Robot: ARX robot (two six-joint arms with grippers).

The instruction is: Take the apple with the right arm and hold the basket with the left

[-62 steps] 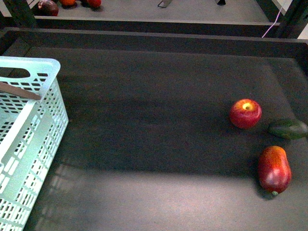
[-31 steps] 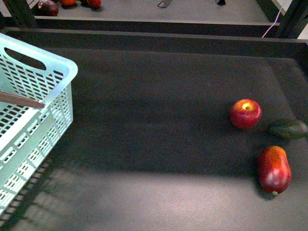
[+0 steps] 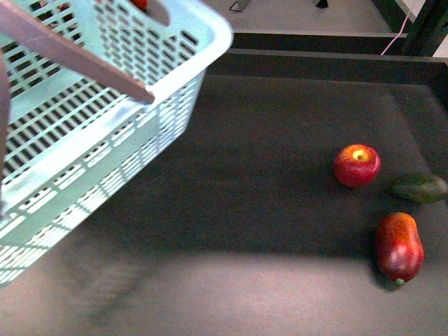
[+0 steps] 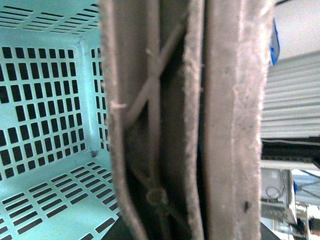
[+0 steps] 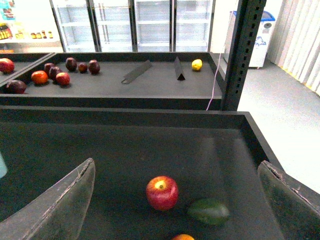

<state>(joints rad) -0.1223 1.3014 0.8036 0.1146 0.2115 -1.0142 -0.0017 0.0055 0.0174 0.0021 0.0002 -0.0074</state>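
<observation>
Left claw: the left claw is clenched on the pale turquoise plastic basket. Its two grey pads stand close together.
Basket: it is tilted and blurred at the left of the front view. One rim corner sits high toward the far side, and a grey-brown finger of the left claw slants across its open top. I cannot tell whether its lower edge touches the dark counter, because that edge runs out of view. The left wrist view looks down into its slotted inside, where nothing is visible.
Right claw: the right claw is released, with its grey pads spread wide. It hangs above the counter well short of the fruit and holds nothing.
Apple: the round red apple with a yellow patch at its stem dimple sits on the right part of the counter, dimple up and well apart from the basket. In the right wrist view it lies ahead, between the spread pads.
Neighbours: a dark green fruit lies just beside the apple on its right with a small gap between them. A longer dark-red oval fruit lies nearer the robot.
Background: beyond the far wall is a second dark counter with several small red and dark fruits and one yellow fruit.
</observation>
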